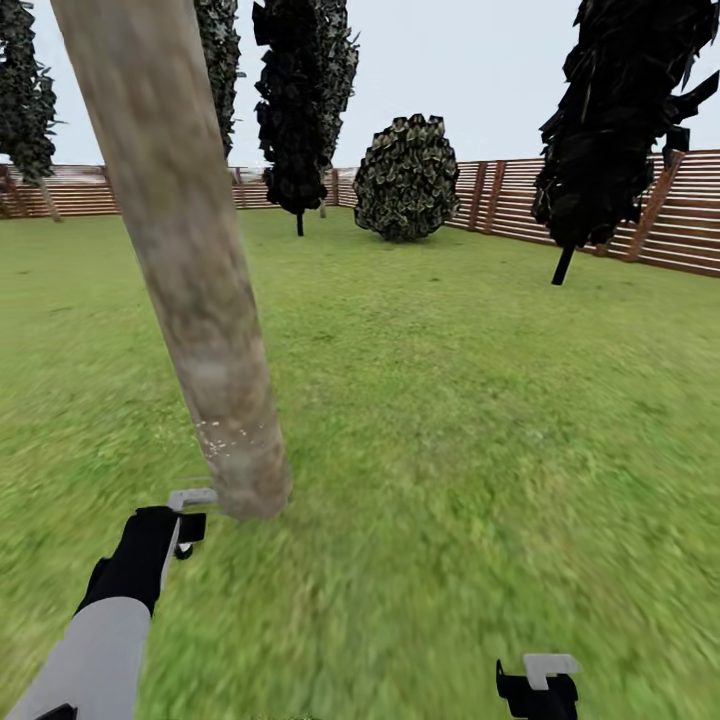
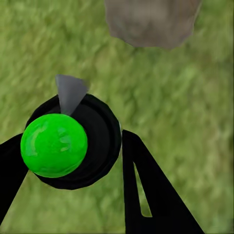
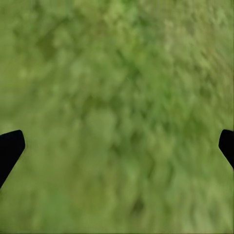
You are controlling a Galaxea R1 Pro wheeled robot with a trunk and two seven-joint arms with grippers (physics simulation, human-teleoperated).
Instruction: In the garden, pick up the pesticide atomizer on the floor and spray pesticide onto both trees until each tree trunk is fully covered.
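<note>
Pickup looked done: left gripper (image 2: 73,161) was clamped on the pesticide atomizer (image 2: 54,145), green cap and grey nozzle showing, held low just beside the base of the near tree trunk (image 1: 190,270); a faint pale speckle sat low on the bark, so coverage was judged barely begun; second tree untreated as far as visible; right gripper (image 3: 117,146) was spread apart over bare lawn (image 1: 480,420).

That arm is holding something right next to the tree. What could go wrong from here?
The left gripper holds the atomizer very near the tree trunk, so it might bump the bark. White specks sit only on a low patch, so much of the trunk could stay unsprayed. The right gripper hangs open over the grass.
</note>
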